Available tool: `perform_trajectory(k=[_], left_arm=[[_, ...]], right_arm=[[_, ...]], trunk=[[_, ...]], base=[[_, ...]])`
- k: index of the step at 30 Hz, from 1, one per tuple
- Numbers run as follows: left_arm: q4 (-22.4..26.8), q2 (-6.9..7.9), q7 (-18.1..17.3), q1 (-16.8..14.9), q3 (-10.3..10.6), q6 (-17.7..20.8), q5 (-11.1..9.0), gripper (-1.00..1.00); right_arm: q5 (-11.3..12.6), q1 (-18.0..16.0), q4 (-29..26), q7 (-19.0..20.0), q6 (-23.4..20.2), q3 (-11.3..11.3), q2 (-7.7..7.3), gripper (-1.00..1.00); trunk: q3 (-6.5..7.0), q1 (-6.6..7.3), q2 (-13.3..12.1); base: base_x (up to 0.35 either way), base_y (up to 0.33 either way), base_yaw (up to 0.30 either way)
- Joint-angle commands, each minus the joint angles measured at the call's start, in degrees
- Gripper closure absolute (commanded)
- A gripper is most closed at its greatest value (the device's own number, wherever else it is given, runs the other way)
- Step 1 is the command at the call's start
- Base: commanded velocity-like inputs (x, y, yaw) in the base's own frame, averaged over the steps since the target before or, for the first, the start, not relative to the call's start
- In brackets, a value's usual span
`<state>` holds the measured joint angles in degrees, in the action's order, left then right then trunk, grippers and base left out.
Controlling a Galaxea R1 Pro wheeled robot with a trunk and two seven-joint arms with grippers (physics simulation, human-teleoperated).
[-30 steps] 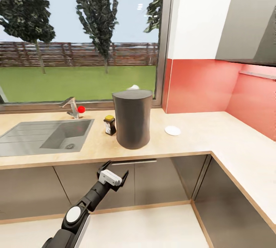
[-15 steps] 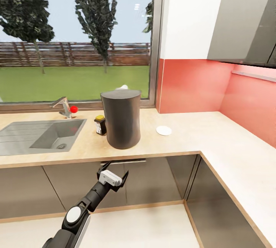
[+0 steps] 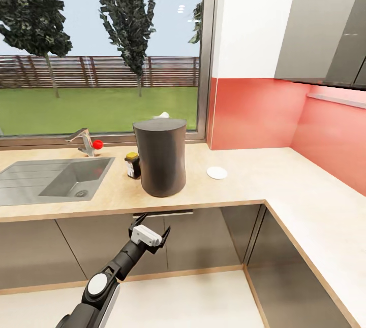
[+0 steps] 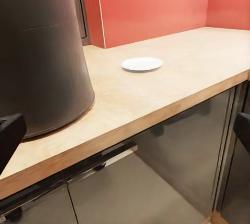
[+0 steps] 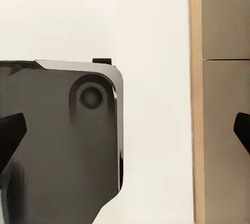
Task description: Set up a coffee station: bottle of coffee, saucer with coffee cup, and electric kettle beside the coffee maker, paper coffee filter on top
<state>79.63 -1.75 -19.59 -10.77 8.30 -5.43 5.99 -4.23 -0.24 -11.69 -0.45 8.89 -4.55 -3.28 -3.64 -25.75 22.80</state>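
change: pretty much nothing since half a second back, camera and things sit the same
left gripper point(image 3: 150, 226): fingers apart, hovering below the surface point(image 3: 239, 186) front edge
coffee maker point(image 3: 160, 157): near front edge, bottle of coffee point(image 3: 133, 165) just beside, saucer point(image 3: 217, 172) apart
paper coffee filter point(image 3: 163, 115): mostly hidden behind the maker's top
right gripper point(image 5: 125, 130): fingers apart, just dark tips at the frame sides

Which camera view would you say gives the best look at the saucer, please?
The left wrist view: the saucer is large and unobstructed there, lying flat on the kitchen countertop, apart from the coffee maker, with nothing on it. The head view shows it whole but smaller and farther off. The right wrist view faces floor and a cabinet edge.
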Motion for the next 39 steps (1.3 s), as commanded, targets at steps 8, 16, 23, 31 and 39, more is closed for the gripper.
perform_trajectory(k=[8,16,23,31,39], left_arm=[[0.0,-0.01,-0.1,0.0,-0.1,-0.3,0.6,-1.00],[0.0,-0.01,0.0,0.0,-0.1,-0.3,0.7,-1.00],[-0.6,-0.22,0.2,-0.1,-0.1,-0.4,0.6,-1.00],[-0.7,-0.27,0.3,-0.1,-0.4,-0.4,0.5,-1.00],[-0.7,-0.10,0.4,-0.1,-0.7,-0.4,0.7,-1.00]], right_arm=[[-0.4,0.0,0.0,0.0,0.2,-0.4,0.03,-1.00],[-0.6,0.0,-2.0,0.1,0.2,-0.1,0.26,-1.00],[-0.6,0.0,-15.1,0.2,0.1,0.1,0.29,-1.00],[-0.4,0.0,-32.7,0.3,0.1,0.2,2.01,-1.00],[-0.3,0.0,-53.5,0.1,0.0,0.2,3.86,-1.00]], trunk=[[-0.12,-0.03,0.1],[-0.12,-0.03,0.1],[-0.12,-0.03,0.1],[-0.12,-0.03,0.1],[-0.12,-0.03,0.1]], base=[[0.016,0.000,0.000],[0.014,0.000,0.000],[0.001,0.000,0.000],[0.000,0.000,0.000],[0.000,0.000,0.000]])
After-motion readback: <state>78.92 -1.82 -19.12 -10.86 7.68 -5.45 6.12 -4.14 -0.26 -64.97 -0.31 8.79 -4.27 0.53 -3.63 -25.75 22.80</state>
